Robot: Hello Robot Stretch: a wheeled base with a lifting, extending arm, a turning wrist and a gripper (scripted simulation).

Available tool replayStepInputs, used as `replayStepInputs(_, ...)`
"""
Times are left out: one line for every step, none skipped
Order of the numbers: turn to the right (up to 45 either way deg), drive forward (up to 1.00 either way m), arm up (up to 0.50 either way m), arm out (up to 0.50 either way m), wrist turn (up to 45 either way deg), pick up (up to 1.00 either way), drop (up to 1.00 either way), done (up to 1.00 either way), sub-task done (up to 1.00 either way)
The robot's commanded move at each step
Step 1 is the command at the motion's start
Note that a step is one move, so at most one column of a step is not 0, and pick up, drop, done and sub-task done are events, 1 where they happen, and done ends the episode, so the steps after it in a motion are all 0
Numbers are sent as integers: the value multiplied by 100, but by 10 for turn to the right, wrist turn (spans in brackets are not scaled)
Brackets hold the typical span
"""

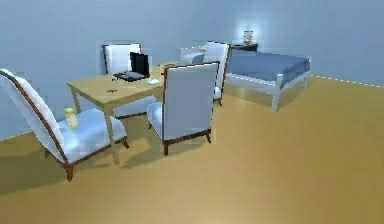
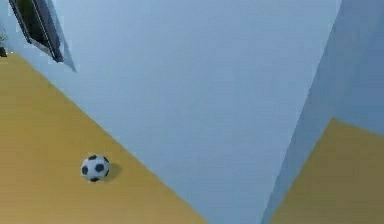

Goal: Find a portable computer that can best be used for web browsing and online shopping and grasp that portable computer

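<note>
One bed (image 1: 262, 68), blue-covered on a pale frame, is standing against the far wall. One rectangular wooden worktop (image 1: 100, 92) is sitting left of it in the forward view. Four armchairs (image 1: 185, 105), white-cushioned on dark wooden frames, are ringing it. One laptop (image 1: 135, 68) is resting on the worktop's far side: black, slim, flat-based, its lid standing upright. One round black-and-white ball (image 2: 95, 167) is lying on the smooth tan floor beside the blue wall.

Blue walls (image 1: 60, 30) and orange floor (image 1: 300, 160) hold a wooden table (image 1: 122, 93), white chairs (image 1: 188, 100) and a bed (image 1: 265, 65).
</note>
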Motion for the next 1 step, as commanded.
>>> replayStepInputs(0, 45, 0, 0, 0, 0, 0, 0, 0)
